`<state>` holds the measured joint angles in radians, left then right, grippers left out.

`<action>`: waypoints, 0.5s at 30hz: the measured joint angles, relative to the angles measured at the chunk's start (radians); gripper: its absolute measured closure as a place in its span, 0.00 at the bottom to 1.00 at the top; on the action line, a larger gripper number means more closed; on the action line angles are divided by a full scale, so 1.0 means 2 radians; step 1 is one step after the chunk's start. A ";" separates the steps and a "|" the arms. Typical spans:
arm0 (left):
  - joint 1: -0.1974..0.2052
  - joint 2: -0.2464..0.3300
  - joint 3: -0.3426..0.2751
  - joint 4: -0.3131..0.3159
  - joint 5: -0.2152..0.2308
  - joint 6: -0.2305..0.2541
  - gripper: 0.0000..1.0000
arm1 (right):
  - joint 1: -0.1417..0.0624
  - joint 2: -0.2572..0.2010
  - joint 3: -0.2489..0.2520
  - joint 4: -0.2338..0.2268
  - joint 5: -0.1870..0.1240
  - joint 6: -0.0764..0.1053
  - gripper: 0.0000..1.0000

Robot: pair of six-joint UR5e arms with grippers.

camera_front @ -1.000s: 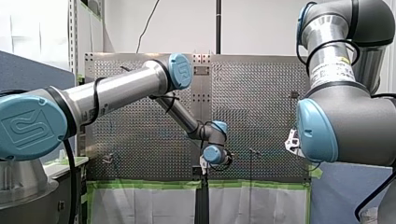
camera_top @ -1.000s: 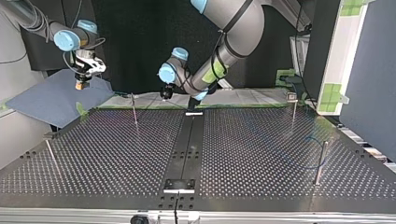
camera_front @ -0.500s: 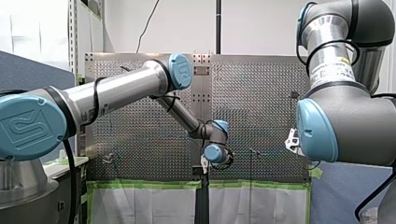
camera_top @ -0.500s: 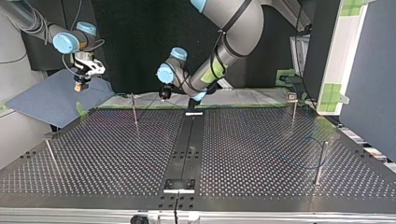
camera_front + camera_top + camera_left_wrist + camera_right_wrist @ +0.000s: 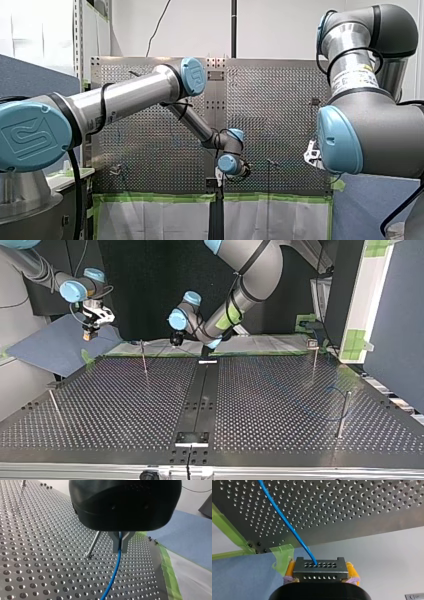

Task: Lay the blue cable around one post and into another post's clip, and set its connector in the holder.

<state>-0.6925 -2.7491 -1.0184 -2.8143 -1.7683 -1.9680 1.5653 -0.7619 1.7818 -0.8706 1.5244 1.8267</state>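
Observation:
In the left wrist view my left gripper [image 5: 120, 545] is shut on the blue cable [image 5: 112, 577], which runs down over the perforated plate beside a thin metal post [image 5: 93, 545]. In the top view this gripper [image 5: 175, 342] hangs at the table's far edge, near a post [image 5: 143, 357]. My right gripper [image 5: 319, 576] has yellow pads and is shut on the grey connector [image 5: 318, 568], from which the cable [image 5: 284, 520] leads away. In the top view it [image 5: 89, 334] hovers off the table's far left corner. A faint cable loop [image 5: 320, 407] lies by a post [image 5: 343, 412] at the right.
More posts stand at the top view's left [image 5: 55, 407] and far right [image 5: 315, 354]. A black strip runs down the table's middle with a small holder block [image 5: 191, 437] at its near end. Green tape [image 5: 283, 556] marks the plate's corner, and a blue mat [image 5: 55, 347] lies beyond it.
My right gripper with the connector has shifted slightly toward the top view's right. My left gripper has edged a little to that view's left, still gripping the cable.

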 joint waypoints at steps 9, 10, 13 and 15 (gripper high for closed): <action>-0.001 -0.018 0.018 -0.018 0.004 0.003 1.00 | 0.001 0.002 -0.024 0.015 0.002 0.003 1.00; -0.001 -0.020 0.021 -0.021 0.004 0.003 1.00 | 0.001 0.002 -0.025 0.015 0.002 0.003 1.00; 0.000 -0.023 0.029 -0.025 0.004 0.003 1.00 | 0.001 0.002 -0.030 0.018 0.003 0.003 1.00; 0.000 -0.024 0.033 -0.027 0.004 0.003 1.00 | 0.001 0.002 -0.032 0.018 0.004 0.002 1.00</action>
<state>-0.6920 -2.7963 -0.9517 -2.8681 -1.7598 -1.9615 1.5670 -0.7575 1.7181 -0.8337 1.5330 1.8310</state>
